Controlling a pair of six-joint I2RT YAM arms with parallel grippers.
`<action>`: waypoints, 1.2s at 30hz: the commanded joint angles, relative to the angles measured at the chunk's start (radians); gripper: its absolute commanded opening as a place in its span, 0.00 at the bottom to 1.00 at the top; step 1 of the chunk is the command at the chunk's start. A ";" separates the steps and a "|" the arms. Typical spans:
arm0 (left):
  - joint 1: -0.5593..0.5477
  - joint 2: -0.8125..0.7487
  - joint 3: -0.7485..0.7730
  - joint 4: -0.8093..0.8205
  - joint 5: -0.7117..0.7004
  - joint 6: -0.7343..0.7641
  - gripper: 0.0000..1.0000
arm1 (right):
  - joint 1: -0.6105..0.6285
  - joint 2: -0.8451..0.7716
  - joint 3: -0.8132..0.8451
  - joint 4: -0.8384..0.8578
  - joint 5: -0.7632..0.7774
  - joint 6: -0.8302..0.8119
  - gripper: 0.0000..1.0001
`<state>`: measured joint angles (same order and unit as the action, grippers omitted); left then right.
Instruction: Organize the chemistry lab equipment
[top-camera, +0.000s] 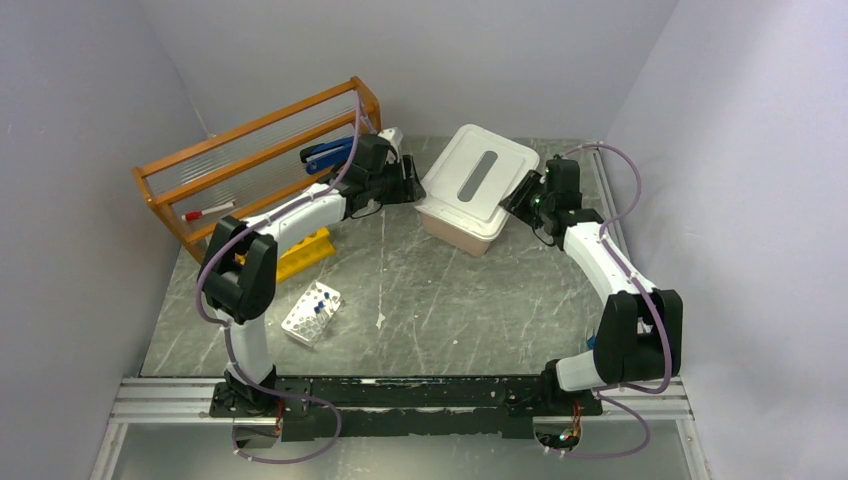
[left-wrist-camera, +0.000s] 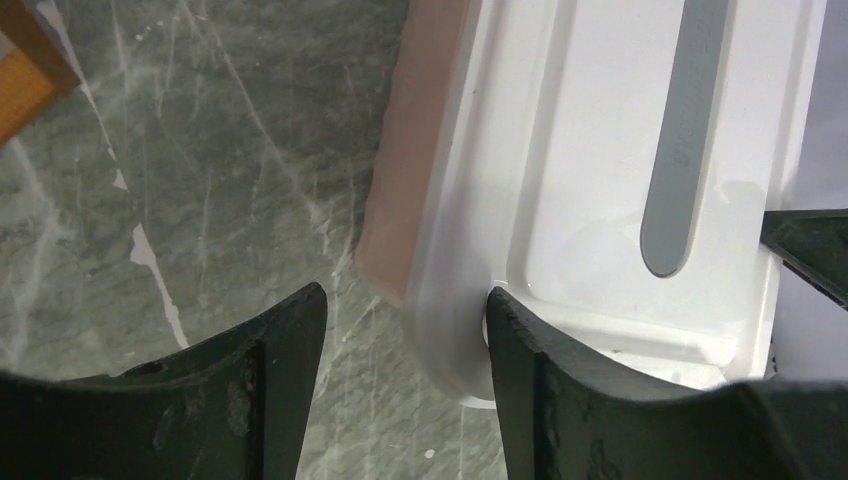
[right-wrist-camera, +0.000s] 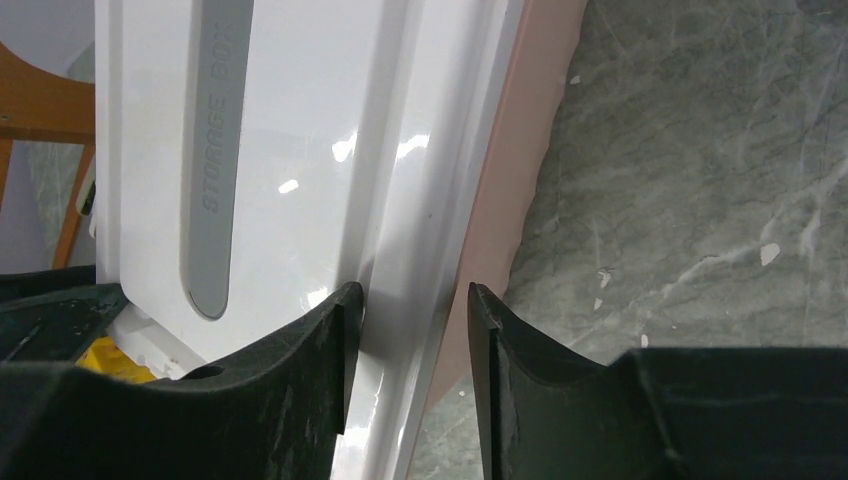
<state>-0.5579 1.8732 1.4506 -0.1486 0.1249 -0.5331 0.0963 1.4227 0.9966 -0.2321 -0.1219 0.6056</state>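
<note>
A storage box (top-camera: 478, 178) with a white lid (left-wrist-camera: 600, 150) and a pinkish body stands at the back middle. My left gripper (left-wrist-camera: 405, 310) is open at the lid's left corner. Its right finger (left-wrist-camera: 520, 360) touches the rim and the other finger stands apart over the table. My right gripper (right-wrist-camera: 412, 300) is partly open around the lid's rim (right-wrist-camera: 420, 230) at the box's right side. Seen from above, the left gripper (top-camera: 408, 180) and the right gripper (top-camera: 518, 200) flank the box. Tiny blue-capped vials (top-camera: 318, 298) sit in a white rack at the left.
An orange wooden shelf (top-camera: 250, 165) stands at the back left, with a blue item (top-camera: 322, 155) and a red-tipped stick (top-camera: 208, 212) on it. A yellow block (top-camera: 302, 252) lies in front of it, under the left arm. Walls close both sides.
</note>
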 joint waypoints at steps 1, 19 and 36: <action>0.002 0.028 0.045 -0.030 -0.024 0.037 0.62 | 0.000 0.027 0.019 -0.005 0.024 0.001 0.47; -0.014 0.130 0.151 -0.096 -0.038 0.086 0.64 | 0.012 0.158 -0.060 -0.045 0.331 0.082 0.33; -0.020 0.132 0.181 -0.086 0.058 0.129 0.47 | -0.021 0.182 -0.037 0.002 0.262 0.053 0.30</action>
<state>-0.5732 2.0163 1.6550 -0.2142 0.1272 -0.4294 0.0959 1.5669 1.0206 0.0025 0.1558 0.7486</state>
